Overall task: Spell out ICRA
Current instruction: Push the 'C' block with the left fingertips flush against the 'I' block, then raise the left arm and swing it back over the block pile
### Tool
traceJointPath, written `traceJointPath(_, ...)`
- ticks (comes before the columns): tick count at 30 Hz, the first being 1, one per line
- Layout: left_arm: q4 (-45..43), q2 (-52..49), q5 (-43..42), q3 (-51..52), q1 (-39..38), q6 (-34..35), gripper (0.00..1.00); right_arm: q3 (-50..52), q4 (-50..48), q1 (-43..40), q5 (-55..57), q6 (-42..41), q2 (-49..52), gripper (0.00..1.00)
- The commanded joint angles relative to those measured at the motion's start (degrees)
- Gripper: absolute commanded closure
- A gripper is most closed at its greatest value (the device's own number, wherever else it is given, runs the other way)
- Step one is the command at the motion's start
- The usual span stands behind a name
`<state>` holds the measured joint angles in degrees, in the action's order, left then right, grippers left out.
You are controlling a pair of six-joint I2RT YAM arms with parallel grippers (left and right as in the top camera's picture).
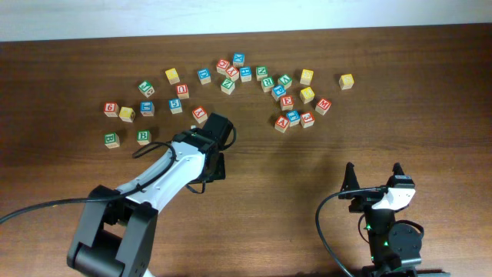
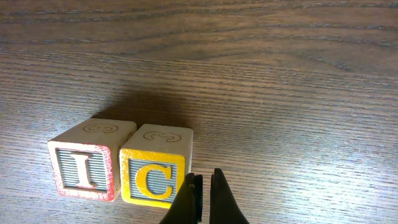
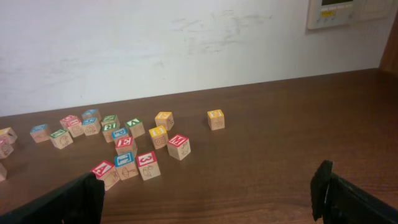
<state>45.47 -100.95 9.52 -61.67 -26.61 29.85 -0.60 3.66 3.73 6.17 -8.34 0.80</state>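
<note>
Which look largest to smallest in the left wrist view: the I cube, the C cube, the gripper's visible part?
C cube and I cube: alike, not ranked.
Then the left gripper: smallest, partly out of frame.

Looks like robotics lab or test room: dark brown wood-grain counter, plain scuffed white wall, beige wall-mounted control panel, cabled black-and-silver left robot arm, similar right robot arm.
</note>
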Motion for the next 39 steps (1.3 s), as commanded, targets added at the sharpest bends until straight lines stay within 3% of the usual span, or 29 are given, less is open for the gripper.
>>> traceJointPath(1, 0.3, -0.7, 1.1, 0.5, -0.1, 1.5, 1.0, 0.3, 0.5, -0.5, 0.5, 0.4, -0.4, 0.02)
traceJointPath(23, 0.1, -0.7, 2.1, 0.5, -0.1, 1.9, 0.97, 0.3, 0.4, -0.5, 0.5, 0.4, -0.4, 0.02)
traceJointPath(29, -2.4, -0.7, -5.4, 0.5, -0.1, 1.3, 1.0, 0.3, 0.5, -0.5, 0.5, 0.4, -0.4, 0.02)
traceJointPath(33, -4.8, -0.7, -13.9, -1.1, 0.0, -4.0, 1.0, 0.3, 0.4, -0.5, 0.5, 0.4, -0.4, 0.02)
traceJointPath(39, 5.2, -0.7, -15.4, -15.2, 1.7, -4.8, 1.0, 0.3, 0.4, -0.5, 0.5, 0.4, -0.4, 0.02)
